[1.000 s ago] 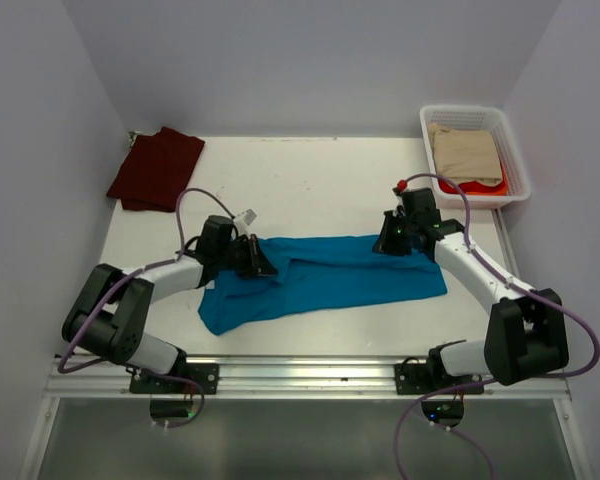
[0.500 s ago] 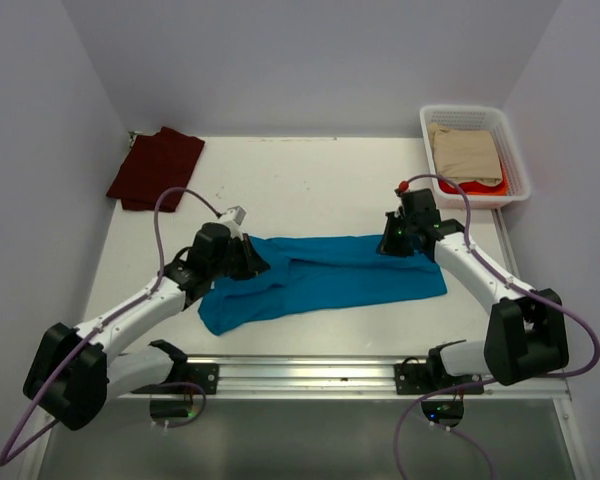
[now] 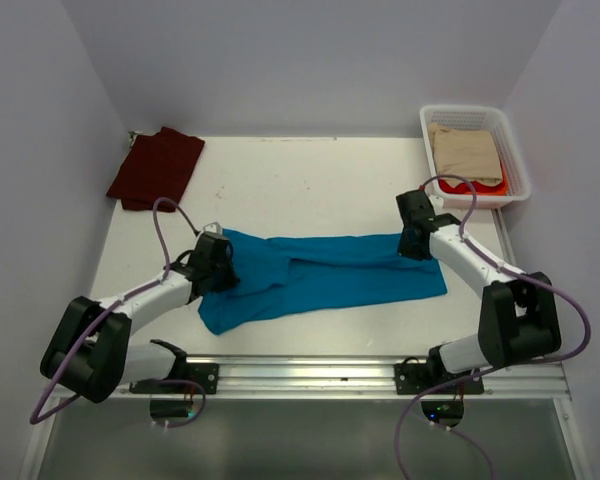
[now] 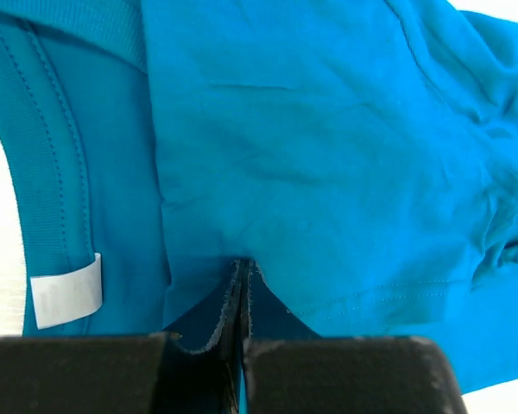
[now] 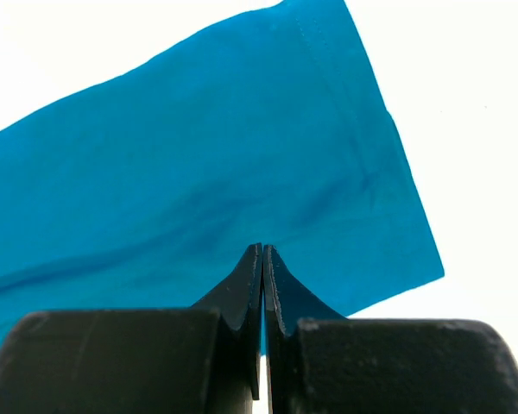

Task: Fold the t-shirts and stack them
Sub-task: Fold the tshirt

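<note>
The teal-blue t-shirt (image 3: 330, 275) lies stretched left to right across the middle of the table, partly folded lengthwise. My left gripper (image 3: 213, 265) is at its left end, jaws shut but empty, at the cloth (image 4: 328, 147) near the collar. My right gripper (image 3: 416, 243) is at the shirt's far right corner, jaws shut and empty above the cloth (image 5: 198, 172) close to its edge (image 5: 262, 248). The dark maroon t-shirt (image 3: 157, 168) lies folded at the far left corner, apart from both grippers.
A white basket (image 3: 427, 135) at the far right holds a beige cloth (image 3: 465, 152) over something red. White walls close the table on three sides. A white label (image 4: 66, 290) is sewn inside the teal shirt's collar.
My left gripper has moved left and nearer without the teal cloth, the shirt's left end staying where it was. My right gripper has moved a little right along the shirt's far edge.
</note>
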### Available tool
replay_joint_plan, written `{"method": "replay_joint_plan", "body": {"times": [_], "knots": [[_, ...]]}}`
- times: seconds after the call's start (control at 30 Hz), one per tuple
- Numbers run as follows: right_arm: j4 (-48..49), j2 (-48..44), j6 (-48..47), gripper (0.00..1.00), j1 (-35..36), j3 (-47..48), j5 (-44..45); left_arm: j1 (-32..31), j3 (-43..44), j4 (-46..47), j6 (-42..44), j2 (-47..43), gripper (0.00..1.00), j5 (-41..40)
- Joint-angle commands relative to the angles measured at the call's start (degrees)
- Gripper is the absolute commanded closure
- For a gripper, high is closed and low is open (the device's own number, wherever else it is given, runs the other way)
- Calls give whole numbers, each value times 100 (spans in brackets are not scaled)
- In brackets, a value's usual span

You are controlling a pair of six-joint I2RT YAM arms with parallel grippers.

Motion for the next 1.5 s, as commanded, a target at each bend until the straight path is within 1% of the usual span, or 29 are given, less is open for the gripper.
{"method": "replay_joint_plan", "body": {"times": [0.0,0.13,0.3,0.47,0.57,0.6,0.67,0.7,0.77,0.87,0.9,0.93,0.97,1.03,1.07,1.1,1.17,1.2,1.27,1.3,1.37,1.4,1.47], "knots": [[246,429,129,100,-24,268,392,31,-105,221,-134,89,100,-107],[597,991,94,100,-24,277,199,74,-104,221,-134,151,100,-98],[923,1388,120,100,-33,102,-100,101,-148,169,-151,38,100,-36],[1195,1407,120,100,-33,-285,-486,215,-157,151,-90,11,100,-81],[1266,1319,120,100,-15,-566,-855,487,-35,343,15,221,100,103],[1283,1301,112,100,-7,-645,-943,662,27,405,50,439,100,156],[1231,1240,111,100,-7,-830,-1119,803,273,563,86,748,100,262],[1222,1196,120,100,-15,-891,-1242,917,387,607,86,1123,100,306],[1143,1099,111,100,-15,-962,-1548,997,764,747,95,1547,100,438],[941,1072,103,100,11,-883,-1962,1067,1371,862,77,2530,100,684],[880,1098,94,100,20,-857,-2225,1102,1746,915,86,2707,100,728],[844,1099,94,100,46,-857,-2410,1120,2002,698,68,2866,100,606],[844,1090,111,100,99,-883,-2551,1129,2170,844,173,3085,100,744],[835,1046,138,100,186,-988,-2859,1164,2776,767,261,3349,100,1025],[792,1020,146,100,283,-1023,-2904,1208,3005,618,314,3629,100,1131],[765,915,164,100,336,-1119,-2965,1252,3494,530,384,3789,100,1237],[695,644,287,100,520,-1225,-3036,1305,3980,223,507,4236,100,1317],[607,555,331,100,608,-1321,-3045,1331,4357,221,543,4369,100,1369],[484,353,445,100,871,-1392,-3036,1436,4771,72,596,4807,100,1580],[423,143,515,100,968,-1480,-3018,1480,5122,80,622,4949,100,1668],[300,-69,691,100,1231,-1568,-2983,1586,5527,2,640,5448,100,2063],[168,-270,735,100,1320,-1621,-2957,1612,5895,-7,648,5599,100,2212],[54,-456,928,100,1548,-1656,-2895,1648,6248,1,570,6090,100,2660]]}}
